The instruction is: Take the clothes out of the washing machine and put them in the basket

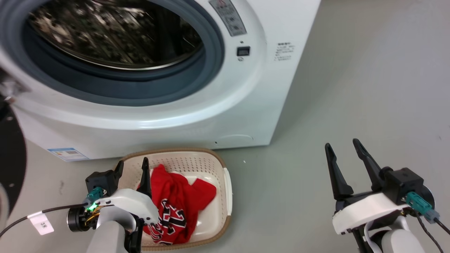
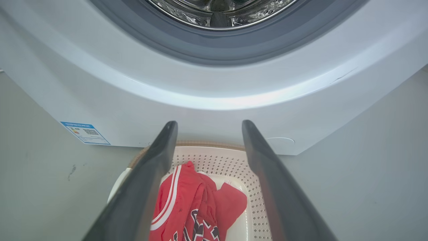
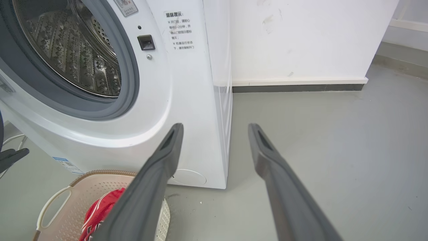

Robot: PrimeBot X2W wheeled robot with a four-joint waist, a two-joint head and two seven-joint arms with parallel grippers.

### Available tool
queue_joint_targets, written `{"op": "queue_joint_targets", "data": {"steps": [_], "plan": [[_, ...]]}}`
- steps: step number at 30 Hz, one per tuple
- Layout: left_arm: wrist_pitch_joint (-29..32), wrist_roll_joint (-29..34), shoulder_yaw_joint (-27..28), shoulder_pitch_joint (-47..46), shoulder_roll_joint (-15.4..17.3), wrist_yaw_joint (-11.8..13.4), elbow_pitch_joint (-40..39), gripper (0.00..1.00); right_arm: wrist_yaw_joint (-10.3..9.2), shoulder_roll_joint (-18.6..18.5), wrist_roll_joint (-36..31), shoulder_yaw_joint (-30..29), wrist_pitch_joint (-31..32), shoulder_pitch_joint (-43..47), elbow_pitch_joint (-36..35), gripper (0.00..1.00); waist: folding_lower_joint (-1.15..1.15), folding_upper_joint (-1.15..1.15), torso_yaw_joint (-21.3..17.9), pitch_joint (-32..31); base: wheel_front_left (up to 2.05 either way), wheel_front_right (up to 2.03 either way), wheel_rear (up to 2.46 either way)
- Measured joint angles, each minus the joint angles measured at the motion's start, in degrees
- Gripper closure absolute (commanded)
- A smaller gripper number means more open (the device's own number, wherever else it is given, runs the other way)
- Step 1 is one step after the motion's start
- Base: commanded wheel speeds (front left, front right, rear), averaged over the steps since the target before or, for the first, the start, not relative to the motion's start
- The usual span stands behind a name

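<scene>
Grey floor [image 1: 351, 88] ran beneath the washing machine [image 1: 246, 105]. Lower left, my left gripper [image 1: 133, 161] hung wide, empty, over the clothes [image 1: 179, 200] in the basket [image 1: 226, 189]; right gripper [image 1: 341, 142], also wide and empty, over bare floor. Checking the drum [image 1: 116, 35] seemed wise.

There was one washing machine [image 1: 211, 116], one basket [image 1: 182, 163], one heap of red clothes [image 1: 175, 196] of uncertain garment count, and two grippers, the left gripper [image 1: 133, 162] and the right gripper [image 1: 341, 142].

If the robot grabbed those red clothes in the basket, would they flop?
Probably floppy: the clothes lie crumpled in folds in the basket. Likely light, since the fabric looks thin. They should not roll or slide.
</scene>
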Motion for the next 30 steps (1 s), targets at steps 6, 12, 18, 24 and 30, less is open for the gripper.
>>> {"op": "queue_joint_targets", "data": {"steps": [6, 12, 18, 24, 30], "plan": [[-0.01, 0.9, -2.41, 3.91, -0.33, 0.92, -11.81, 0.0, 0.0, 0.0, -0.52, -2.38, 1.46, 2.38, -1.83, 0.0, -0.01, 0.0, 3.11, -4.49, 0.0, 0.0, 0.0], [-0.01, 2.31, -6.94, 6.29, -0.44, 2.57, -22.05, 0.0, 0.0, -0.02, -1.02, -3.99, 2.33, 3.85, -2.98, 0.0, -0.01, 0.0, 5.71, -7.72, 0.0, 0.0, 0.0], [-0.01, 4.56, -9.24, 9.31, -0.44, 3.53, -27.17, 0.0, 0.0, -0.01, -1.08, -4.01, 2.54, 5.38, -3.0, 0.0, 0.0, 0.0, 7.0, -10.86, 0.0, 0.0, 0.0], [-0.01, 5.49, -10.26, 14.01, -0.27, 3.76, -28.55, 0.0, 0.0, -0.01, -1.07, -4.09, 2.85, 8.17, -2.7, 0.0, 0.0, 0.0, 7.58, -14.25, 0.0, 0.0, 0.0], [-0.01, 5.3, -10.07, 16.84, 0.32, 4.23, -28.76, 0.0, 0.0, -0.01, -1.19, -3.5, 3.22, 10.59, -2.83, 0.0, 0.0, 0.0, 7.77, -16.09, 0.0, 0.0, 0.0]]}}
